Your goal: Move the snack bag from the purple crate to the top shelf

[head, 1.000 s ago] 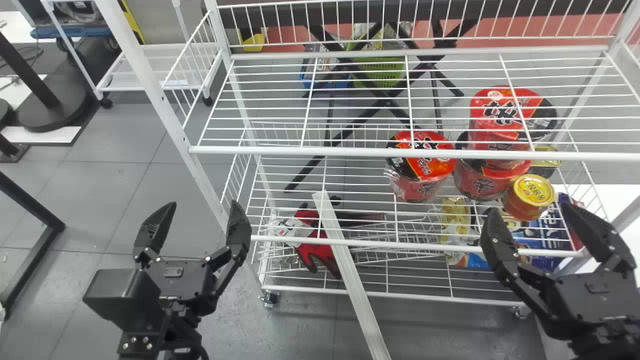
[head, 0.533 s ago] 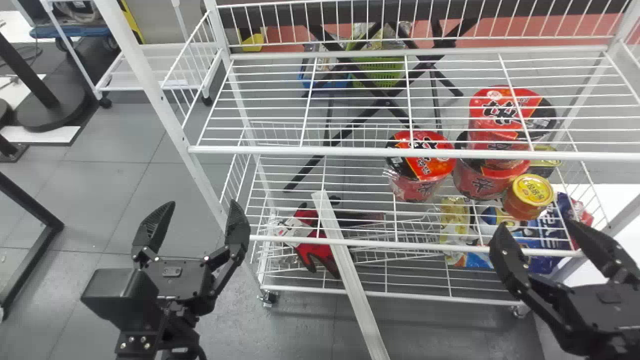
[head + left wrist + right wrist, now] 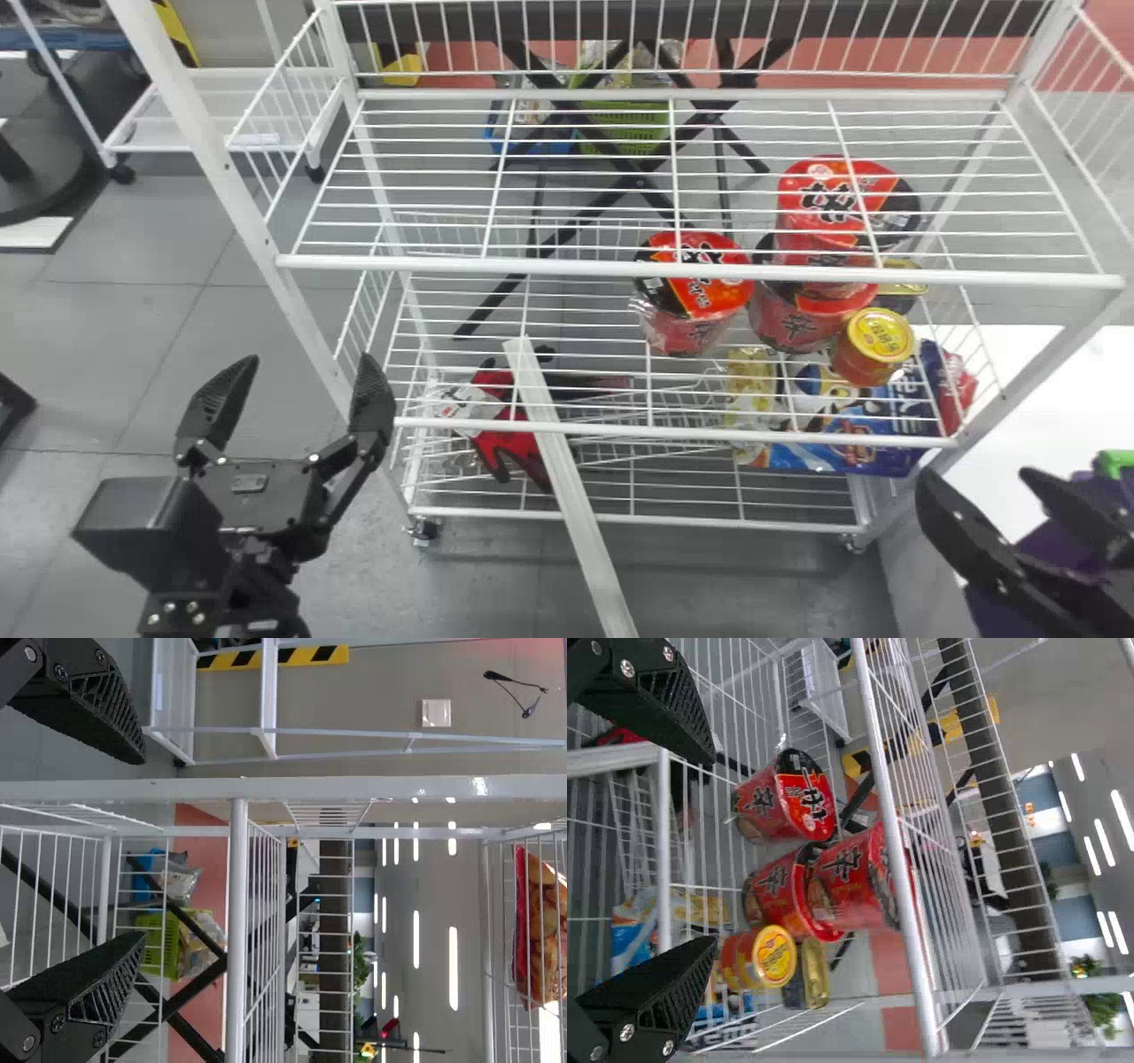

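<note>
Purple crate has been brought into view beside right gripper, spread wide and empty, left gripper likewise; pickup can presumably be lined up.

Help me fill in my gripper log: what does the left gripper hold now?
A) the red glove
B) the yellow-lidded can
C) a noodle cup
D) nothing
D: the left gripper stands open, with nothing between its spread fingers.
</note>
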You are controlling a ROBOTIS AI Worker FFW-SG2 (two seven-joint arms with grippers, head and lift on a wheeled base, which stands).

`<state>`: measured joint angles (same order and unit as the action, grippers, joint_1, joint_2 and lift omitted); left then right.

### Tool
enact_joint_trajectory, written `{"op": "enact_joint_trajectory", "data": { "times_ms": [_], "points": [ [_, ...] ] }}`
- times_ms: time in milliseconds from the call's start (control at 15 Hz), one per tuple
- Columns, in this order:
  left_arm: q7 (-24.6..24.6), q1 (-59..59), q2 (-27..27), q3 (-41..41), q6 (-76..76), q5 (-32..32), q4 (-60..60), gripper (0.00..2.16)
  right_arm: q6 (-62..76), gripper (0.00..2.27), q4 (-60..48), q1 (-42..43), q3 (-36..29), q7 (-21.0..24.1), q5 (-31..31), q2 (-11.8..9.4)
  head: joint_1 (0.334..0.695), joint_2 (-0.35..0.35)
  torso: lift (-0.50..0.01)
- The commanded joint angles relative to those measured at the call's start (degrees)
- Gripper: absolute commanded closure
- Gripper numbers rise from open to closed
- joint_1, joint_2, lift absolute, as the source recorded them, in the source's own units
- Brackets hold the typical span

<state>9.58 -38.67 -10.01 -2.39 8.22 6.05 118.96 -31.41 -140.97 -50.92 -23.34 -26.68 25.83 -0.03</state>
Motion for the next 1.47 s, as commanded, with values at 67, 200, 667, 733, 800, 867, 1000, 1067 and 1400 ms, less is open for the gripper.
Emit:
{"op": "enact_joint_trajectory", "data": {
  "times_ms": [67, 200, 667, 733, 800, 867, 1000, 1067, 1400],
  "points": [
    [-0.1, 1.4, -0.4, -1.0, -0.1, 0.5, -1.4, 0.12, -20.1, 0.08, -1.8, 2.4, -17.1, -7.8, 12.0, 0.1, 0.695, -0.038, -0.451],
    [-0.2, 1.8, -0.4, -1.4, -0.1, 0.5, -2.0, 0.12, -31.1, 0.08, -1.9, 6.5, -27.1, -11.3, 15.2, 0.1, 0.695, -0.080, -0.451],
    [-0.2, 3.3, -1.2, -2.1, 0.6, 1.4, -4.5, 0.12, -58.7, 0.06, 1.7, 22.2, -56.9, -19.4, 18.7, 0.1, 0.695, -0.326, -0.451],
    [-0.1, 3.4, -1.2, -2.1, 0.6, 1.4, -4.8, 0.12, -58.7, 0.06, 3.7, 22.3, -58.0, -19.4, 18.4, 0.1, 0.695, -0.350, -0.451],
    [-0.2, 3.5, -1.2, -2.1, 0.6, 1.5, -5.0, 0.12, -58.7, 0.06, 5.6, 22.4, -58.8, -19.4, 17.3, 0.1, 0.695, -0.350, -0.451],
    [-0.2, 3.7, -1.2, -2.1, 0.6, 1.5, -5.1, 0.12, -58.7, 0.06, 6.6, 22.3, -58.8, -19.5, 14.6, 0.1, 0.695, -0.350, -0.451],
    [-0.2, 4.0, -1.3, -2.1, 0.6, 1.7, -5.7, 0.12, -58.7, 0.07, 9.4, 22.3, -58.1, -18.3, 9.4, 0.1, 0.695, -0.350, -0.451],
    [-0.2, 4.0, -1.5, -2.1, 0.6, 2.0, -5.8, 0.12, -58.7, 0.07, 11.4, 22.3, -56.9, -16.7, 6.8, -0.9, 0.695, -0.350, -0.451],
    [-0.2, 4.5, -1.9, -2.1, 0.8, 2.5, -6.3, 0.12, -58.7, 0.06, 23.1, 22.4, -50.2, -9.8, -2.5, -8.8, 0.695, -0.350, -0.451]
  ]
}}
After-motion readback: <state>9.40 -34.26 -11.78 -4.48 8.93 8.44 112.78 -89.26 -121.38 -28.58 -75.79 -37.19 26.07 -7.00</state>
